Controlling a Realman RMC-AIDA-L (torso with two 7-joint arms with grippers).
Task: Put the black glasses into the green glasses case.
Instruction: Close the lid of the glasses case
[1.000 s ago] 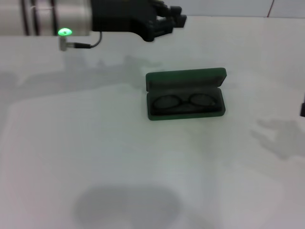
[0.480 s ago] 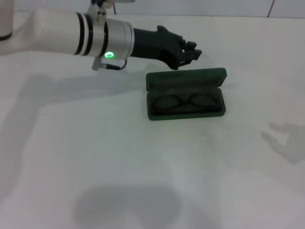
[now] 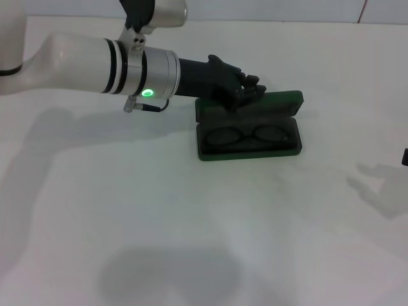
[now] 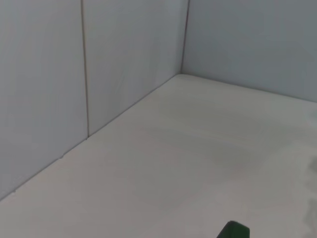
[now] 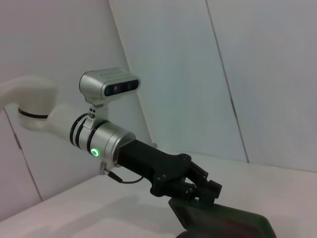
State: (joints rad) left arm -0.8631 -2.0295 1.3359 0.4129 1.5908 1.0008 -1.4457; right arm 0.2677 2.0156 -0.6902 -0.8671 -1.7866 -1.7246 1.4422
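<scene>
The green glasses case (image 3: 250, 154) lies open on the white table, its lid (image 3: 271, 105) standing up at the back. The black glasses (image 3: 247, 134) lie inside it, lenses side by side. My left gripper (image 3: 252, 89) is slightly open and sits at the back of the lid's top edge, left of its middle, touching or nearly touching it. The right wrist view shows the same gripper (image 5: 205, 191) on the lid (image 5: 223, 220). A corner of the case (image 4: 234, 231) shows in the left wrist view. Only a dark sliver of my right gripper (image 3: 405, 156) shows at the right edge.
The white table (image 3: 191, 217) spreads around the case. Pale wall panels (image 4: 124, 59) stand behind the table's far edge. My left arm (image 3: 95, 60) reaches in from the left above the table.
My left gripper has moved down from higher up behind the case to the back of the case's lid. The case and glasses have not moved.
</scene>
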